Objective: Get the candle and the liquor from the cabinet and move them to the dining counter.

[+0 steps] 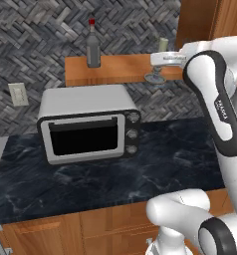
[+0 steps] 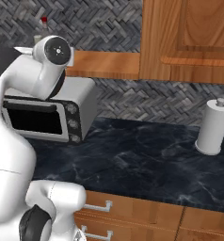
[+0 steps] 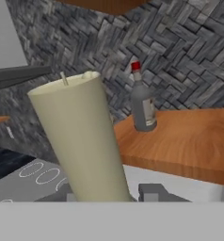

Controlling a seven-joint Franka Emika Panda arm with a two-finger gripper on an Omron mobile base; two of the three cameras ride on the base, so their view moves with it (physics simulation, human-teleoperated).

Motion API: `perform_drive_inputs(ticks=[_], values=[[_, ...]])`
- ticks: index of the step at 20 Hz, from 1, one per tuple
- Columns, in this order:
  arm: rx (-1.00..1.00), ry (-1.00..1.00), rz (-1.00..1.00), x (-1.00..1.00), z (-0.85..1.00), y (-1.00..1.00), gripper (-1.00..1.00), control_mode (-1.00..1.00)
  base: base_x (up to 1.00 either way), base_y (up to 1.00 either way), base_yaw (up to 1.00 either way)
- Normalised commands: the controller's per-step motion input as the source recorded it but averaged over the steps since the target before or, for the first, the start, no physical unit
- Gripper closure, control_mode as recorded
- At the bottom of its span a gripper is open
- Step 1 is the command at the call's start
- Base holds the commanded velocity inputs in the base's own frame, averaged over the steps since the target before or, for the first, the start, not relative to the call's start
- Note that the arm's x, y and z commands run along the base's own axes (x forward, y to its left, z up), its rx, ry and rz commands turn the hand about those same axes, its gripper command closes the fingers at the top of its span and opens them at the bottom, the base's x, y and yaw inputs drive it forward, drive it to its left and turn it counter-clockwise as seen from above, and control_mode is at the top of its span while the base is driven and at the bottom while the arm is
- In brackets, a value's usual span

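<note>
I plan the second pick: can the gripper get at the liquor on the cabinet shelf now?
Probably not yet: the gripper is shut on the candle. The liquor stands upright and alone on the shelf, so once the gripper is free, the way looks open.

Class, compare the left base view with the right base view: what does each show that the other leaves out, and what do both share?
Left base view alone: the gripper closed on the candle at the right end of the cabinet shelf, and a wall socket. Right base view alone: a paper towel roll on the counter. Both share the candle, the liquor on the shelf, the toaster oven, the marble wall counter and the herringbone backsplash.
</note>
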Motion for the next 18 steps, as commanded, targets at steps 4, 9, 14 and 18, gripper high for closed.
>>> perform_drive_inputs(ticks=[4, 9, 14, 18], values=[[0.00, 0.00, 0.00, -0.71, -0.14, -0.07, 1.00, -1.00, 0.00, 0.00, 0.00], [0.00, -0.01, 0.00, -0.67, -0.15, -0.17, 1.00, -1.00, 0.00, 0.00, 0.00], [0.00, 0.00, 0.00, -0.59, -0.20, -0.24, 1.00, -1.00, 0.00, 0.00, 0.00], [0.00, 0.00, -0.02, -0.51, -0.30, -0.15, 1.00, -1.00, 0.00, 0.00, 0.00]])
